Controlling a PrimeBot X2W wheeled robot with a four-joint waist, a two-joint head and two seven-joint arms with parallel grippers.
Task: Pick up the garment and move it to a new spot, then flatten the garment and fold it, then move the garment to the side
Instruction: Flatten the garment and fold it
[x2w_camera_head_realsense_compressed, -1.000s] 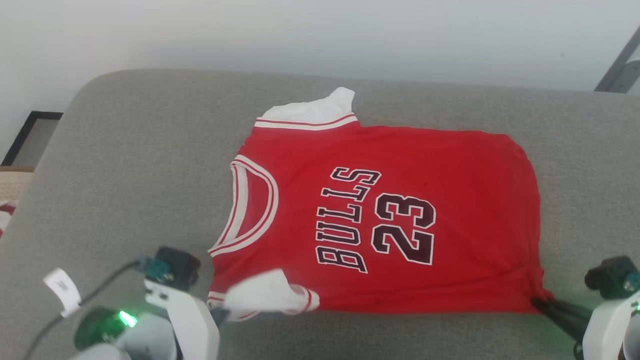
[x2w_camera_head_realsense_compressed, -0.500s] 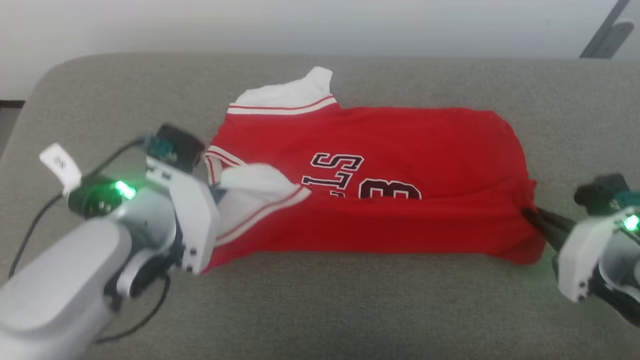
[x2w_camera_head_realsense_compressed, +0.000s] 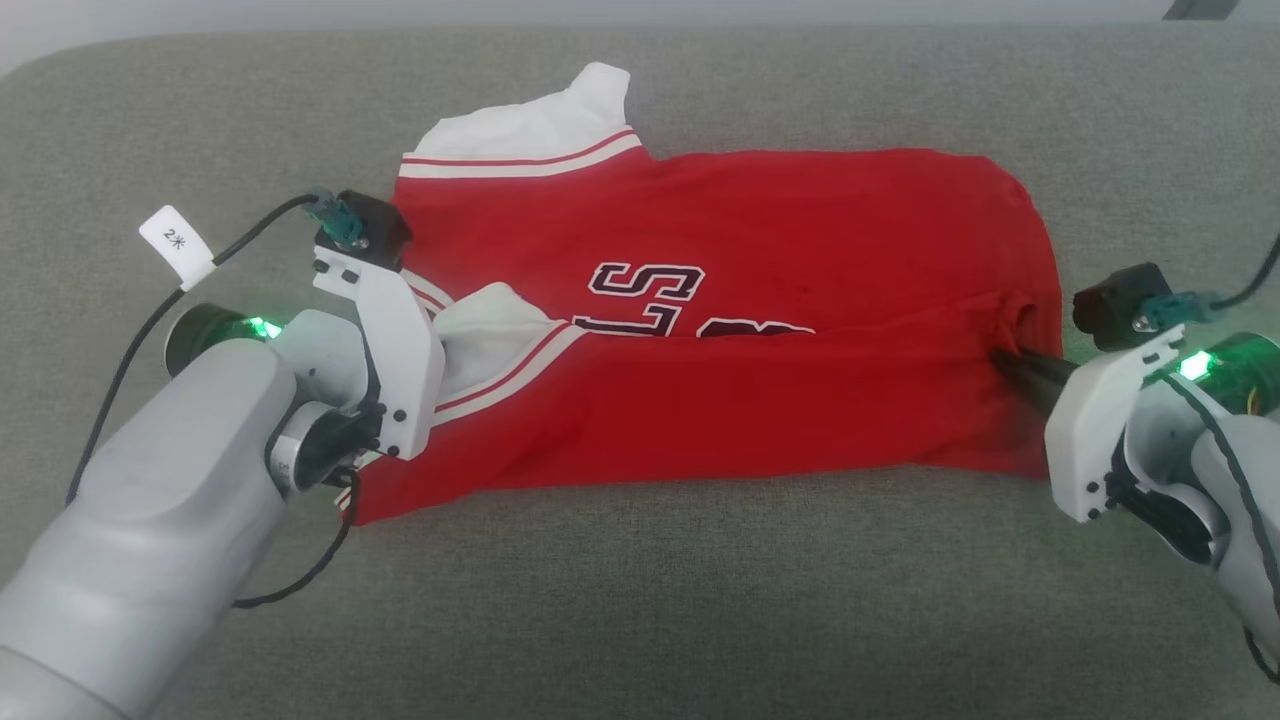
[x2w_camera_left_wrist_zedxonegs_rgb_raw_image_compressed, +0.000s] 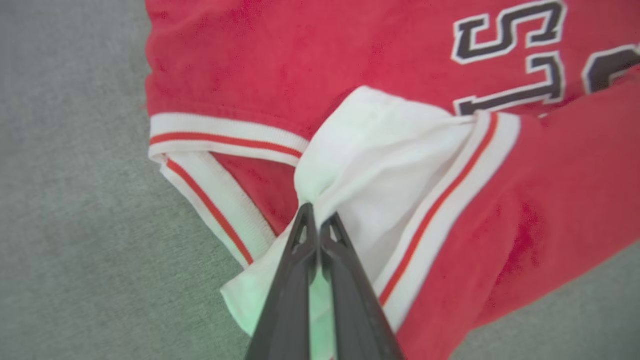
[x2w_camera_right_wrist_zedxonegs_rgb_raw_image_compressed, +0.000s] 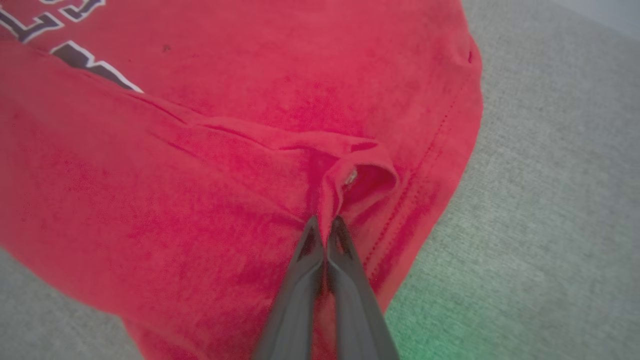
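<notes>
Red cloth covers the middle of the grey cushion (x2w_camera_head_realsense_compressed: 700, 600): the garment (x2w_camera_head_realsense_compressed: 800, 230) lies across it, neck end toward the robot's left and hem end toward the right. Its near long edge is raised and doubled over toward the far side, so a red flap (x2w_camera_head_realsense_compressed: 720, 410) hides the lower part of the dark lettering (x2w_camera_head_realsense_compressed: 645, 283); an S and the tops of a few more characters peep out above the fold line. The far half rests flat on the cushion, with the far white panel (x2w_camera_head_realsense_compressed: 530, 125) and its striped trim (x2w_camera_head_realsense_compressed: 520, 165) sticking out at the far left corner.

The left gripper (x2w_camera_left_wrist_zedxonegs_rgb_raw_image_compressed: 316, 212) is clamped on the garment at the near white panel (x2w_camera_left_wrist_zedxonegs_rgb_raw_image_compressed: 380, 160). Its two dark fingers are pressed together with a bunch of white fabric pinched between the tips, and creases fan out from that spot. In the left wrist view another band of the trim lies on the cushion just beside the fingers.

The right gripper (x2w_camera_right_wrist_zedxonegs_rgb_raw_image_compressed: 325, 225) is likewise closed on the garment, nipping a puckered bit of red cloth near the stitched hem (x2w_camera_right_wrist_zedxonegs_rgb_raw_image_compressed: 440, 150) at the right end. The cloth curls into a small loop just past the fingertips.

A green light (x2w_camera_head_realsense_compressed: 262, 327) glows on the left wrist, and a white tag (x2w_camera_head_realsense_compressed: 175, 245) hangs on the black cable (x2w_camera_head_realsense_compressed: 110, 380) that runs to it
</notes>
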